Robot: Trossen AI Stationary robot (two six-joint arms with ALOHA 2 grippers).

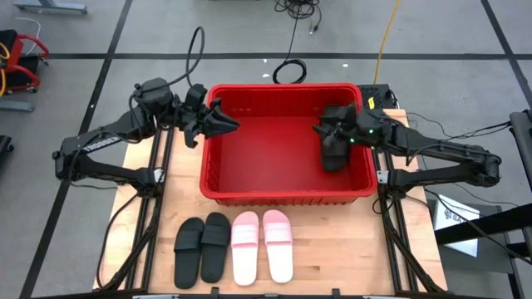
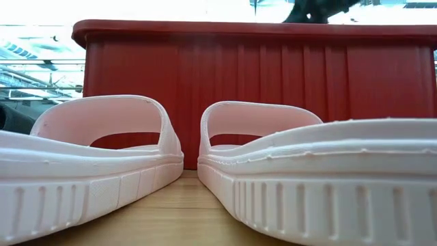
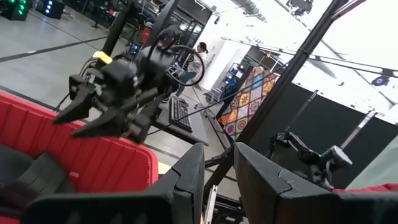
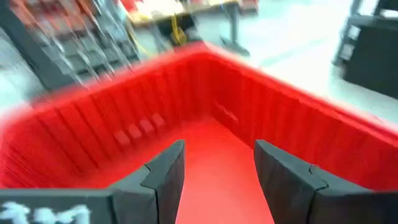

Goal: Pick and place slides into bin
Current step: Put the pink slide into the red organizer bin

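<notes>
The red bin (image 1: pixel 287 195) stands mid-table. Two black slides (image 1: pixel 202 247) and two pale pink slides (image 1: pixel 262 246) lie flat on their soles side by side on the table near its front edge. The pink pair fills the low view (image 2: pixel 102 157). A dark shape (image 1: pixel 335 156) that looks like a black slide lies on the bin floor at its right end, below my right arm. It also shows in the left wrist view (image 3: pixel 34 180). My left gripper (image 1: pixel 226 123) is open and empty over the bin's left rim. My right gripper (image 4: pixel 217 165) is open and empty above the bin's inside, and also shows in the high view (image 1: pixel 318 129).
The bin's tall ribbed walls and thick rim (image 2: pixel 252 31) stand between the slides on the table and the bin floor. Bare wooden table (image 1: pixel 341 249) lies to the right of the pink pair. Frame rails run along both table sides (image 1: pixel 158 208).
</notes>
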